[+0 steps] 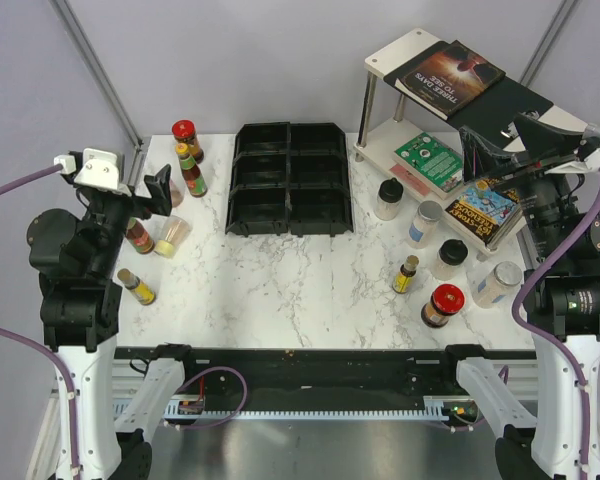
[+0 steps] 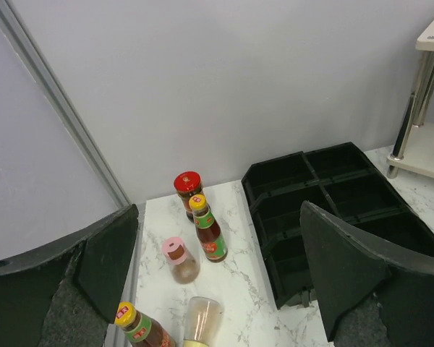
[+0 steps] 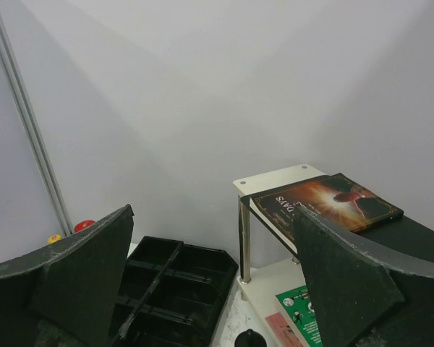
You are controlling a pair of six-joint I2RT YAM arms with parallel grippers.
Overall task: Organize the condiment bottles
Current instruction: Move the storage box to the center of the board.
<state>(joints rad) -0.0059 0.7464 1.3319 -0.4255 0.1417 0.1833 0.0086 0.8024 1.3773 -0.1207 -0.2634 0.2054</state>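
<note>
Several condiment bottles stand in two groups. On the left are a red-capped jar point(image 1: 185, 135), a yellow-capped sauce bottle point(image 1: 191, 170), a clear jar on its side point(image 1: 172, 235) and a small yellow-capped bottle standing upright point(image 1: 137, 286). On the right are a black-lidded jar point(image 1: 388, 199), a silver-lidded jar point(image 1: 425, 222), a slim dark bottle point(image 1: 407, 274) and a red-capped jar point(image 1: 442, 305). My left gripper point(image 1: 156, 195) is open and empty above the left group, over the pink-lidded shaker point(image 2: 179, 259). My right gripper point(image 1: 505, 145) is open and empty, raised near the shelf.
A black compartmented tray point(image 1: 290, 178) sits at the back centre with nothing in it. A white two-level shelf point(image 1: 400, 55) with books point(image 1: 450, 75) stands at the back right. Another book point(image 1: 485, 208) lies by the right bottles.
</note>
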